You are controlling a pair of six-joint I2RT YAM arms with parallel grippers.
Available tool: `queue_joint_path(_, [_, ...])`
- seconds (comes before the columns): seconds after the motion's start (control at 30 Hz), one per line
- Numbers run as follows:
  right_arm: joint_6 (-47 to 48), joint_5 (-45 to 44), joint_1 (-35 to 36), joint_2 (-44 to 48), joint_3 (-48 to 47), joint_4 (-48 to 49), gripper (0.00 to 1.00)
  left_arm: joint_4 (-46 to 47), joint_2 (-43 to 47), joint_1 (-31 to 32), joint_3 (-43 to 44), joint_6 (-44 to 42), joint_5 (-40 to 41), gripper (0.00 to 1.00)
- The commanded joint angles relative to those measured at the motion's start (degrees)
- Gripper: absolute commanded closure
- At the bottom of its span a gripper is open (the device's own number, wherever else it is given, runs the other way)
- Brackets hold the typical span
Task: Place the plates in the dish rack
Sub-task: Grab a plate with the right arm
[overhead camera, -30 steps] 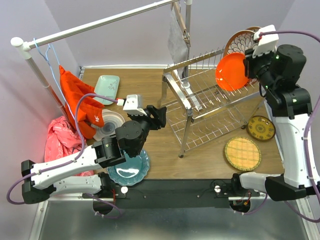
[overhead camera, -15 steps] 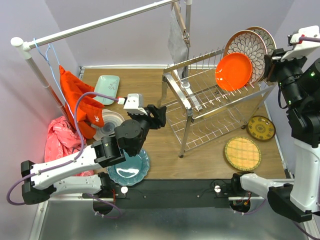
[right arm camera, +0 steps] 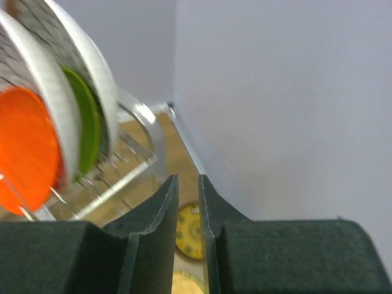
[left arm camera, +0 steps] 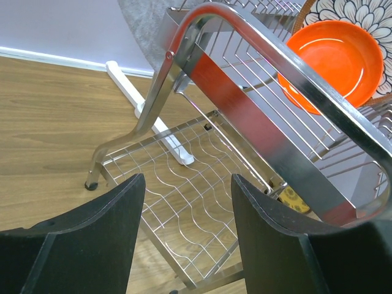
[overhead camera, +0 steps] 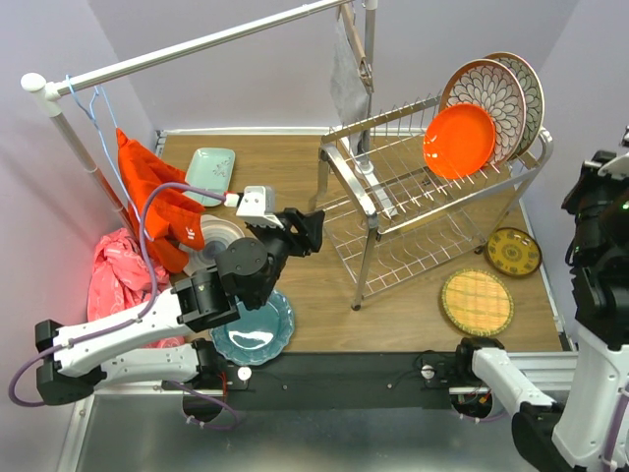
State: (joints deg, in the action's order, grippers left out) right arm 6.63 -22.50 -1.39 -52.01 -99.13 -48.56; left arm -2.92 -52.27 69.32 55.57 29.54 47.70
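Four plates are stood upright in the top tier of the dish rack [overhead camera: 371, 241]: an orange plate [overhead camera: 459, 140] in front, then a floral plate [overhead camera: 485, 84], a lime green plate [right arm camera: 87, 128] and a second floral plate [overhead camera: 531, 84]. On the table [overhead camera: 314, 285], a yellow woven plate [overhead camera: 477, 302] and a dark-yellow patterned plate [overhead camera: 513, 252] are noted right of the rack, and a teal scalloped plate [overhead camera: 257, 334] and a white-grey swirl plate [overhead camera: 218, 241] left of it. The left gripper [left arm camera: 187, 184] is held wide apart and empty, beside the rack's left end. The right gripper [right arm camera: 188, 184] is narrowed to a slim gap, with nothing gripped.
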Motion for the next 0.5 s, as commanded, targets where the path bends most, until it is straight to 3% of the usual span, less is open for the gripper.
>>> queue_joint_path(0.0, [-2.94, -8.34, -2.12, 1.82, 8.24, -3.48, 0.74, -1.3, 1.64, -0.41, -1.25, -0.62, -2.08, 0.33])
queue_joint_path(0.3, [-10.67, -8.62, -6.86, 2.53, 14.57, -4.27, 0.74, -3.5, 4.28, -0.41, -1.25, -2.12, -3.32, 0.33])
queue_joint_path(0.47, [-16.9, -7.47, -10.03, 2.35, 17.65, -5.58, 0.67, -3.59, 5.07, -0.59, -1.69, -4.05, -3.05, 0.33])
